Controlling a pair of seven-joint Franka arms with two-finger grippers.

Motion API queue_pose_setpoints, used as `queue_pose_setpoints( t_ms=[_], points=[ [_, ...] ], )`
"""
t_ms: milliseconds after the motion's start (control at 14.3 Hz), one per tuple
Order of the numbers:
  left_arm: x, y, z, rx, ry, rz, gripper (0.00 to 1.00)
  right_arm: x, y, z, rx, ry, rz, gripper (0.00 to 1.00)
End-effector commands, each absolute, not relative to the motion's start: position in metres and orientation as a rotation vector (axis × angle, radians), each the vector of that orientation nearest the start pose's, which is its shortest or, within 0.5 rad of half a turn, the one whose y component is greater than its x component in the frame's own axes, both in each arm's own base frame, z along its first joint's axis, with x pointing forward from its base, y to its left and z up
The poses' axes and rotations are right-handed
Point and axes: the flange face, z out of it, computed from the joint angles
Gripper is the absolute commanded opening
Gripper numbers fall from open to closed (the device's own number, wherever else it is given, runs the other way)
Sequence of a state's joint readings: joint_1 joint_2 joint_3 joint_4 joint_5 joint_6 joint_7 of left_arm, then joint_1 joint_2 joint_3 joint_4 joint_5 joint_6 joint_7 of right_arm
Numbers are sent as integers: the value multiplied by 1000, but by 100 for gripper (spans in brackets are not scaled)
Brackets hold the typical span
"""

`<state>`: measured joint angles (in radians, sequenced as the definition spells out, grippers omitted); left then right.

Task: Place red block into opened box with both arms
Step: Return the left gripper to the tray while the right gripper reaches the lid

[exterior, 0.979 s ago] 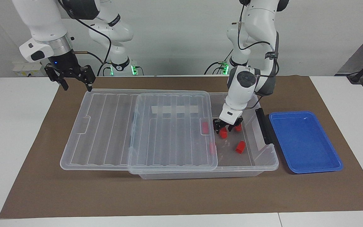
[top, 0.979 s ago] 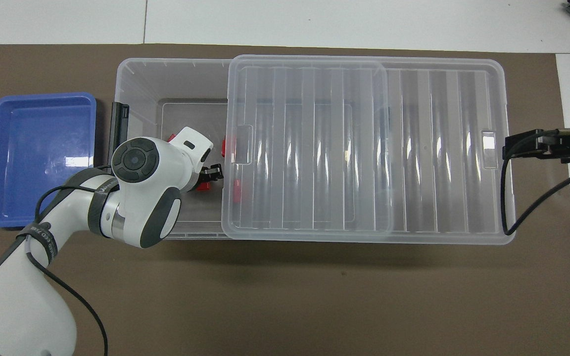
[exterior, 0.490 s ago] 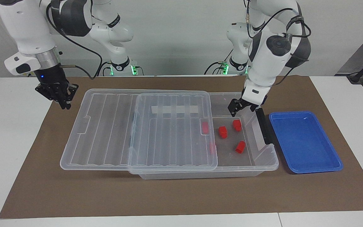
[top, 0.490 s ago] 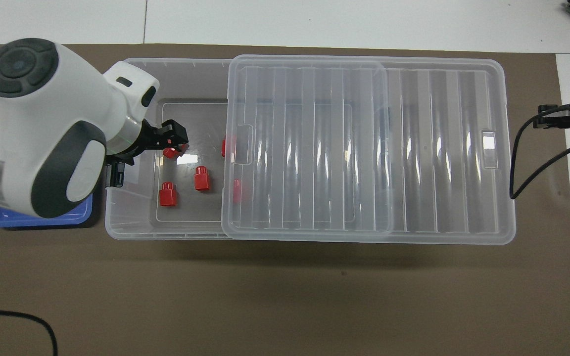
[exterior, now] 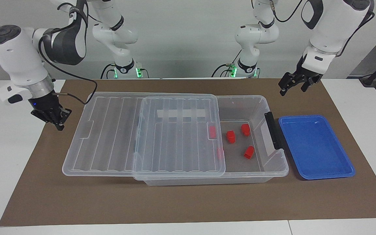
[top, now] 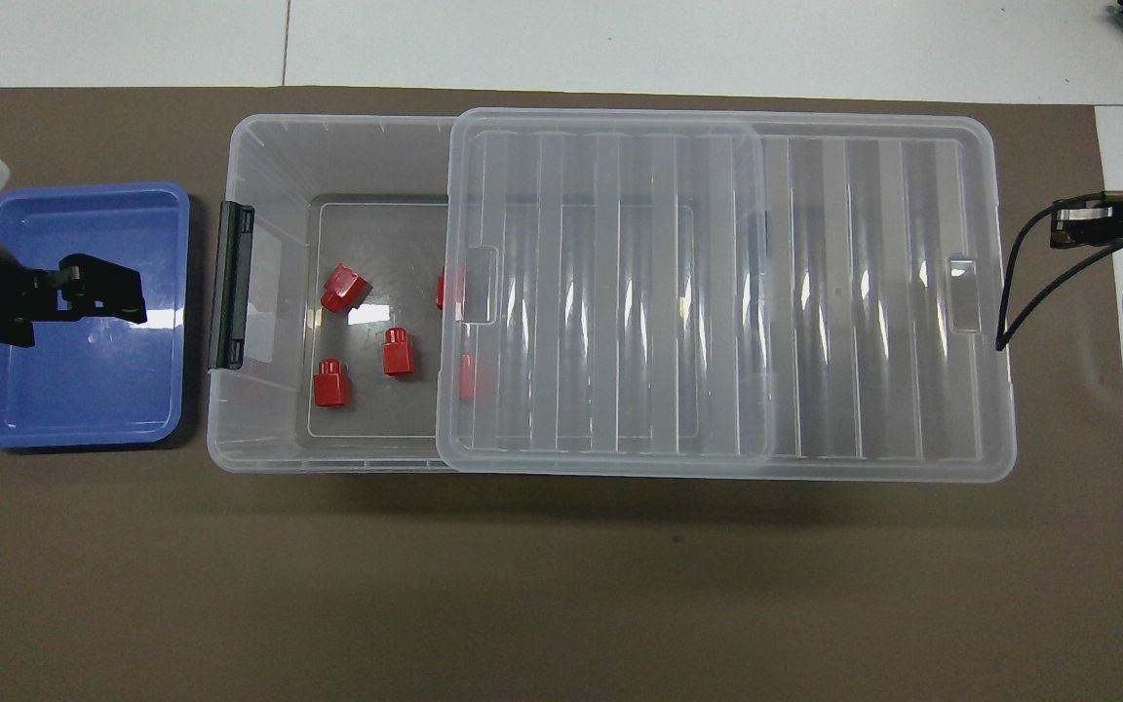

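A: In the facing view, where do the arms' tools stand?
B: The left tool hangs released, holding nothing, over the brown mat. The right tool is clenched empty beside the slid lid.

A: And the blocks?
B: Three red blocks, one being the red block, lie in the uncovered end of the box; two more show through the lid.

A: In the overhead view?
B: The left tool appears over the blue tray. The red block rests on the floor of the box.
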<state>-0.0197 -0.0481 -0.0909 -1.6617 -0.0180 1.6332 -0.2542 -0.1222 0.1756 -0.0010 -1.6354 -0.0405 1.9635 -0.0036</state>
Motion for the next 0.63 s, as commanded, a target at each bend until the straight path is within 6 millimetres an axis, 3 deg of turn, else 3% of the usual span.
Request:
queue_pose_setpoints(
  t_ms=[0, 280, 560],
  points=[
    [541, -64, 610, -3149, -210, -71, 100, 634, -83, 503, -3192, 130, -207, 0],
    [542, -51, 609, -3141, -242, -71, 100, 632, -75, 483, -3186, 114, -205, 0],
    [546, -33, 613, -3140, -310, -94, 100, 630, -63, 478, -3184, 102, -187, 0]
  ],
)
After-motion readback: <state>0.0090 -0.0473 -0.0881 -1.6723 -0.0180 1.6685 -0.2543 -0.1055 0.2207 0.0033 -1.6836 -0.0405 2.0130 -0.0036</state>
